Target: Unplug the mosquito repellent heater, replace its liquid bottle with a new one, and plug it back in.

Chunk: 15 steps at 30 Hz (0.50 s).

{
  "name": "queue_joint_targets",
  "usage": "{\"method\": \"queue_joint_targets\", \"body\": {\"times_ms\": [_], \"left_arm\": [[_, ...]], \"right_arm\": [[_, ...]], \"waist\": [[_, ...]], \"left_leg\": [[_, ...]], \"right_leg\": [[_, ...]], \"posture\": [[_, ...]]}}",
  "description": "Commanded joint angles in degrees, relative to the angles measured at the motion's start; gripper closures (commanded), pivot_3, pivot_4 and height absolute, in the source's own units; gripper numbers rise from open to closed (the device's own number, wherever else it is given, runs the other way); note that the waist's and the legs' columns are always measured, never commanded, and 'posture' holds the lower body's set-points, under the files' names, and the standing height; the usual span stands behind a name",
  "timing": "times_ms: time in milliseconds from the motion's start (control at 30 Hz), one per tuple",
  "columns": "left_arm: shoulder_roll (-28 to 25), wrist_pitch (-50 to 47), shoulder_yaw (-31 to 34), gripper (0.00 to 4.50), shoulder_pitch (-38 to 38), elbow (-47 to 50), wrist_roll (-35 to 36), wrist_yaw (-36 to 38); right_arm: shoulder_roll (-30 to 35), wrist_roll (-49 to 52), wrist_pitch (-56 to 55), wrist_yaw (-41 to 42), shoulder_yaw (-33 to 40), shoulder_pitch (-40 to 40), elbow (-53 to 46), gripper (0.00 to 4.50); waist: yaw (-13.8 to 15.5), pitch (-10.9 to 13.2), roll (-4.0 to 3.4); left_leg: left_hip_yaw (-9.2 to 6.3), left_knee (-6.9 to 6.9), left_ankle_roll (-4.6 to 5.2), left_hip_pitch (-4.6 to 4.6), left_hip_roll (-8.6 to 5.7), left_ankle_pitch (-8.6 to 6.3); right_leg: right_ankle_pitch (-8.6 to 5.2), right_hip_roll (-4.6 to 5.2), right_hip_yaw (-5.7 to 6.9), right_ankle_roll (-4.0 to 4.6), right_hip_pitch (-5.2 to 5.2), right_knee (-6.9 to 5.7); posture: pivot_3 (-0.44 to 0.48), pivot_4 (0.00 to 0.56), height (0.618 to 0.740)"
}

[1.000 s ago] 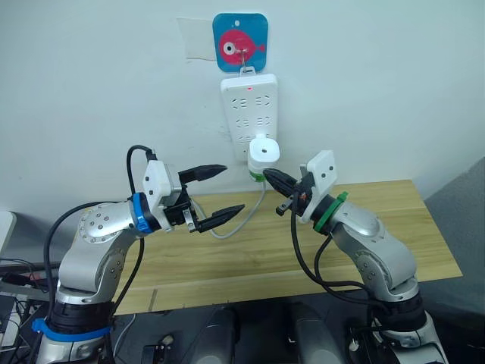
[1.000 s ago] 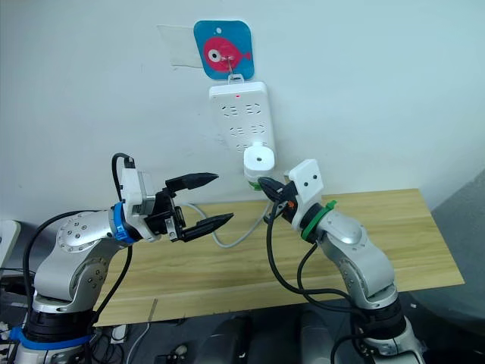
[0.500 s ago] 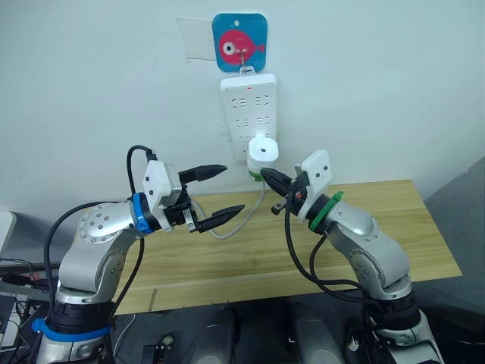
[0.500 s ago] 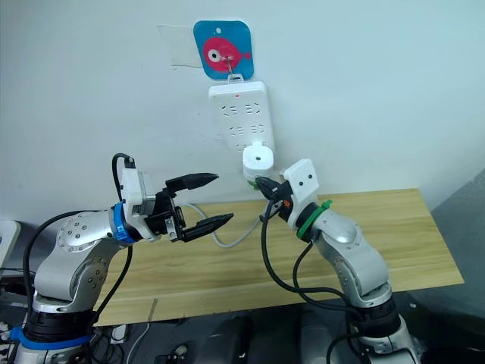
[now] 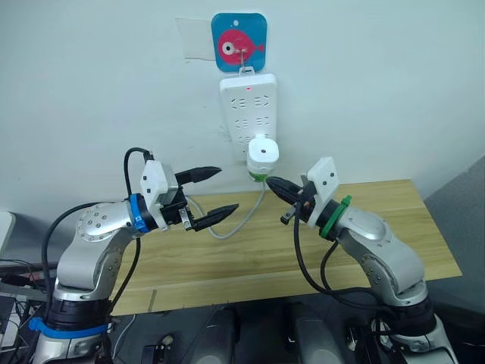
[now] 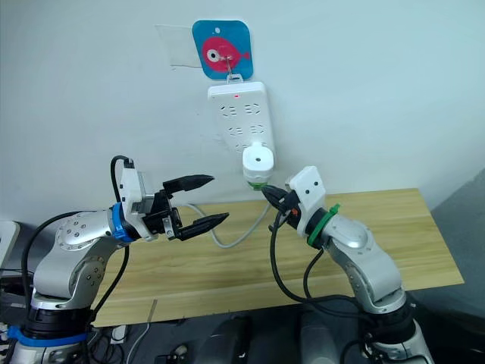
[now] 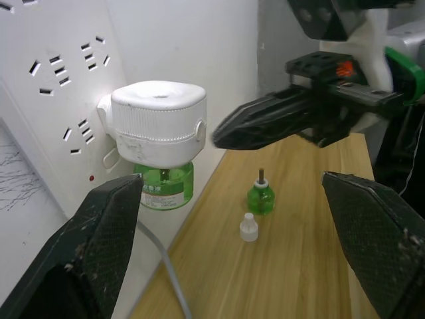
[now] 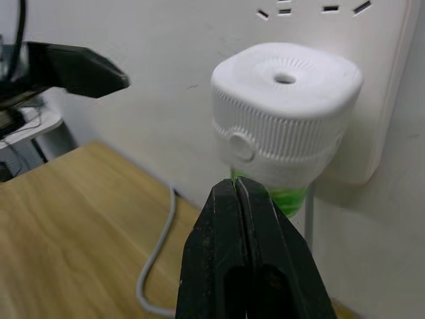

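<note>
Mosquito repellent heater (image 5: 263,154) plugged into wall power strip (image 5: 248,106), green liquid bottle (image 7: 163,188) under it; right gripper (image 8: 247,247) clenched and empty just below-beside it, left gripper (image 5: 211,195) spread wide nearby, spare bottle (image 7: 261,196) and cap (image 7: 248,227) on desk (image 5: 379,220).

A plain test room: bare white wall (image 5: 379,83), hung power strip (image 5: 248,106), wooden surface (image 5: 250,250), loose cables (image 5: 15,277) underneath.
</note>
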State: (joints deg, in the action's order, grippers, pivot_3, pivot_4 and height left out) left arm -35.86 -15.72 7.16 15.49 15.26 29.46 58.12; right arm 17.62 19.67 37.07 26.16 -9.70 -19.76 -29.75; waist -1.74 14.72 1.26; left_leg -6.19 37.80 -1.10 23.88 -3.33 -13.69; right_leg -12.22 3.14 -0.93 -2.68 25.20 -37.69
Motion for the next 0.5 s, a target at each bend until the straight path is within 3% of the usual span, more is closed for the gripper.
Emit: {"method": "queue_joint_targets", "body": {"times_ms": [33, 133, 233, 500], "left_arm": [[-1.1, -0.4, 2.6, 0.01, 0.5, 0.7, 1.8, -0.6], [-1.7, -1.9, 3.0, 0.01, 0.3, 1.2, 1.2, -2.7], [-3.0, -5.0, 3.4, 0.00, -0.7, 2.3, 1.3, -4.5], [-6.9, -6.2, 4.2, 0.00, -4.0, 4.4, -1.7, -7.5]], "right_arm": [[2.9, 3.6, 0.3, 3.2, 3.2, 1.1, -5.1, 4.50], [5.9, 5.6, 0.5, 5.2, 5.4, 1.8, -6.2, 4.50], [8.9, 7.2, 0.4, 7.1, 8.2, 2.0, -6.7, 3.95], [16.4, 10.4, -2.9, 12.7, 15.1, 7.1, -7.6, 1.08]], "waist": [[0.0, 0.0, 0.00], [0.0, 0.0, 0.01], [0.0, 0.0, 0.02], [0.3, 0.0, 0.02]], "left_leg": [[0.00, 0.00, 0.00, 0.00, 0.01, 0.00], [-0.01, 0.01, 0.00, 0.00, 0.00, 0.00], [-0.01, 0.01, 0.00, 0.00, 0.00, 0.00], [-0.03, -0.01, 0.02, 0.01, 0.02, -0.01]], "right_leg": [[0.00, 0.00, 0.01, 0.00, 0.00, 0.00], [0.00, 0.00, 0.03, 0.00, -0.03, 0.02], [0.00, 0.00, 0.03, 0.00, -0.03, 0.02], [-0.01, 0.03, 0.05, 0.00, -0.07, 0.06]], "posture": [[0.003, 0.241, 0.740], [0.003, 0.241, 0.740], [0.005, 0.241, 0.740], [0.014, 0.234, 0.740]]}}
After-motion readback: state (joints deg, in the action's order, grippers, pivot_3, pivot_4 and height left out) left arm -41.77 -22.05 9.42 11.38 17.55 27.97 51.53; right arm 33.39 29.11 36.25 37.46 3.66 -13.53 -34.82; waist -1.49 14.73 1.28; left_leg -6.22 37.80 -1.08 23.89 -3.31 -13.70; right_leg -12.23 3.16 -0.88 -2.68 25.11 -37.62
